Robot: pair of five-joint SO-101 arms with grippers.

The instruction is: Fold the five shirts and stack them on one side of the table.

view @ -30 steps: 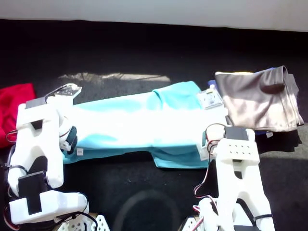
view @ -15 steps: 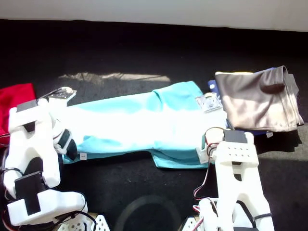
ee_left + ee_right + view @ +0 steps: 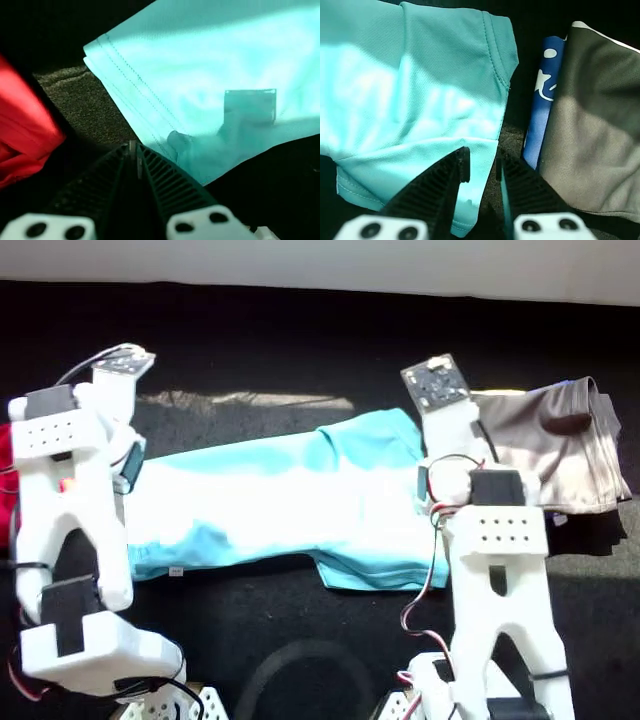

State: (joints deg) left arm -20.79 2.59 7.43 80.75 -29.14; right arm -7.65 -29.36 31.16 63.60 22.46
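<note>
At the far left edge lies a crumpled red shirt (image 3: 22,125), not yet folded. Beside it, the left gripper (image 3: 134,150) hangs above the hem corner at the teal shirt's left end. Its jaws are pressed together with nothing between them.

The teal shirt (image 3: 290,495) lies across the middle of the black table (image 3: 300,340). It is folded into a long band, with 1 sleeve sticking out at its lower right.

The right gripper (image 3: 482,160) hovers over the sleeve end, its jaws a narrow gap apart and empty. At the right of the frame a folded grey shirt (image 3: 545,445) sits on a blue shirt (image 3: 546,100), which looks like the start of the stack.

The teal fabric looks like thin, light sports knit: limp, probably a little slick, and sure to sag and slide when lifted. The stitched hems look like the firmest hold. I would pinch the 2 left corners through every layer, or take 1 end in each gripper, so the band folds over without the layers slipping apart.
</note>
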